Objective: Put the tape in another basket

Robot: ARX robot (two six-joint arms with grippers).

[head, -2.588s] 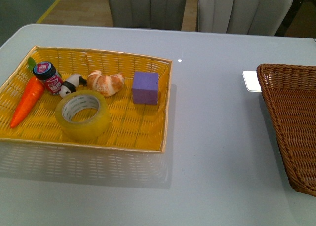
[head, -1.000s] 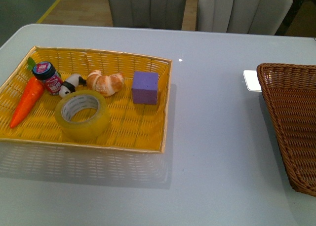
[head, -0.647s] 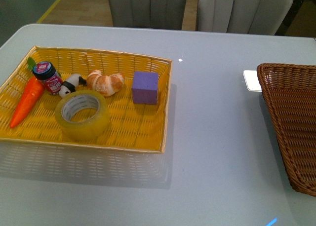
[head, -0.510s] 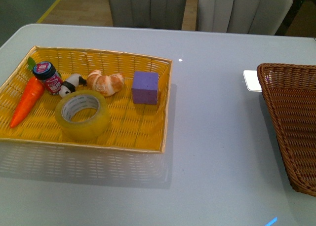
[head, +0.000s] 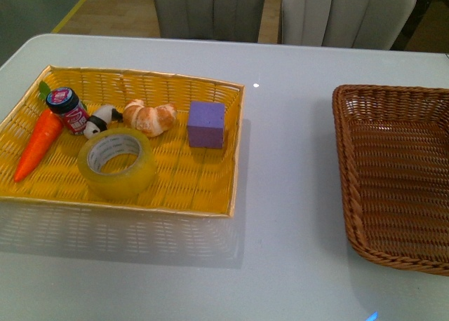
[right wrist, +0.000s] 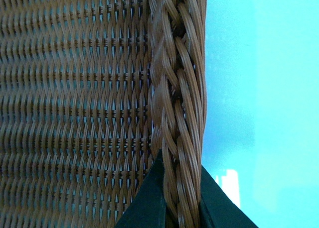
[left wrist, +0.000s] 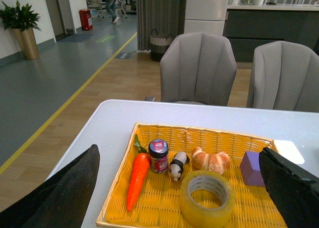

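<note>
The table (head: 295,216) carries the basket (head: 346,174) at the right and a yellow basket (head: 203,188) at the left, well apart. The front view shows no arm. The right wrist view shows the right end effector (right wrist: 180,178) pinching the basket's braided rim. The left wrist view shows the left end effector (left wrist: 179,149) spread wide. The tape (head: 121,181) lies flat in the yellow basket's near-left part, hole upward and axis vertical. It is translucent yellowish with a white printed core.

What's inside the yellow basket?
A carrot, a jar, a toy panda, a croissant, a purple block and the tape. They cover the yellow basket floor beneath them, so anything under them is hidden.
</note>
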